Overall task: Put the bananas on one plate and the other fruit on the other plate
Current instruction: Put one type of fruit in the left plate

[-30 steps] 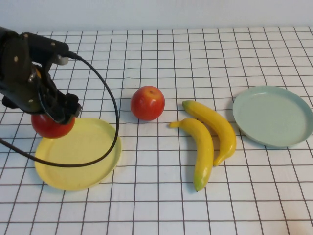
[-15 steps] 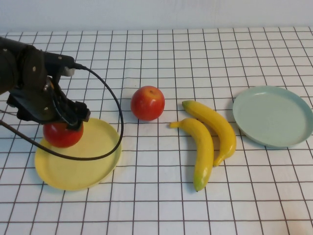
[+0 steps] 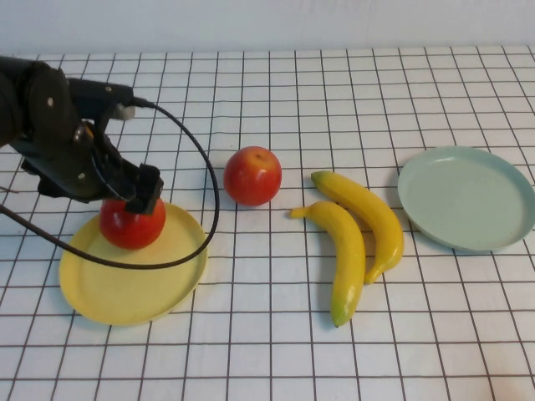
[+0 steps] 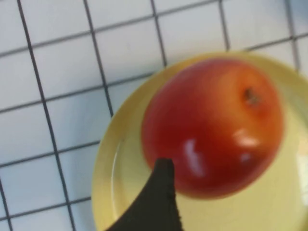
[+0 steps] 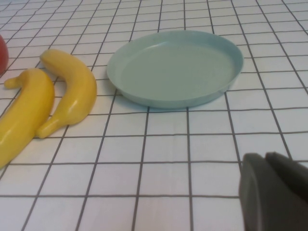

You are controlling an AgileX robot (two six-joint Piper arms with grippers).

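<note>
1 red apple (image 3: 132, 224) over yellow plate (image 3: 125, 288); another (image 3: 252, 175) beside 2 bananas (image 3: 355, 230); mint plate (image 3: 468, 198) bare.

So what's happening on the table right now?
The left hand is open at an apple over the yellow plate; whether the apple touches the plate can't be told. A second apple sits on the table beside the two bananas, which lie apart from the bare green plate. The right hand shows only in its own wrist view, low over the table near the green plate.
</note>
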